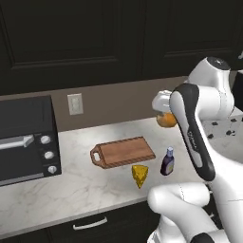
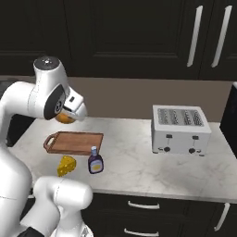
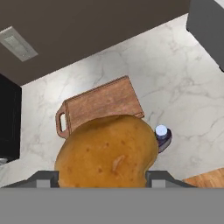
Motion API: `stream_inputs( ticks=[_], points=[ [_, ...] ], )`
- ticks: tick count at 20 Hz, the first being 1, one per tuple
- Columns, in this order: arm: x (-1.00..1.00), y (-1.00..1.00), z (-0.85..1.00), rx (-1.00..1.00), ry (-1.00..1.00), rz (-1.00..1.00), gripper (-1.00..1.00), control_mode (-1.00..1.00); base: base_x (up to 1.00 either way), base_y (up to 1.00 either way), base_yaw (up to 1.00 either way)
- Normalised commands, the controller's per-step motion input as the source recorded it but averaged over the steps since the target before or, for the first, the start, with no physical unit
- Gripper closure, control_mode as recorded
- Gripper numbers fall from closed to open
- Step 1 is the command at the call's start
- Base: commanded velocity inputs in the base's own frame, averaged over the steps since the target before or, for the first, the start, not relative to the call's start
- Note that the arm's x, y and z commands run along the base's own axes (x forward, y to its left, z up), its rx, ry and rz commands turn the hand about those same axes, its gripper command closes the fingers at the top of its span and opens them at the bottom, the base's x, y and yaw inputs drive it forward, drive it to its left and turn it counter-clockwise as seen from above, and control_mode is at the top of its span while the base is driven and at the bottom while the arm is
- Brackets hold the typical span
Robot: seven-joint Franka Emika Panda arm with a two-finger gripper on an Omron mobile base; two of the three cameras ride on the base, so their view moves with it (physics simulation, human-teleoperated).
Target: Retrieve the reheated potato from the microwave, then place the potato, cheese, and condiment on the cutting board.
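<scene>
The claw (image 3: 103, 175) grips the potato (image 3: 107, 151), apparently above the counter (image 1: 85, 185) near the cutting board's (image 1: 124, 152) 2 o'clock corner. Lower it gently onto the board's middle, leaving space for the cheese (image 1: 139, 175) and condiment (image 1: 167, 162).

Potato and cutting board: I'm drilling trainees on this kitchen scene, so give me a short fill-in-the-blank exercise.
1. The pincer holds the ____ above the counter.
2. The cutting board carries ____ food items.
3. The cheese lies on the marble ____, off the board.
4. Beside the cheese stands the ____ bottle.

Missing: potato; no; counter; condiment
</scene>
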Motion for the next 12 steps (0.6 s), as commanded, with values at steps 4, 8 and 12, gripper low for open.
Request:
stream_inputs(
  ticks=[4, 8, 12],
  points=[
    [0.11, 0.12, -0.86, 0.00, 0.03, 0.03, 1.00, -1.00, 0.00, 0.00, 0.00],
    [0.35, 0.30, -0.78, 0.00, 0.04, 0.03, 1.00, -1.00, 0.00, 0.00, 0.00],
    [0.50, 0.36, -0.61, 0.00, 0.02, 0.04, 1.00, -1.00, 0.00, 0.00, 0.00]
  ],
)
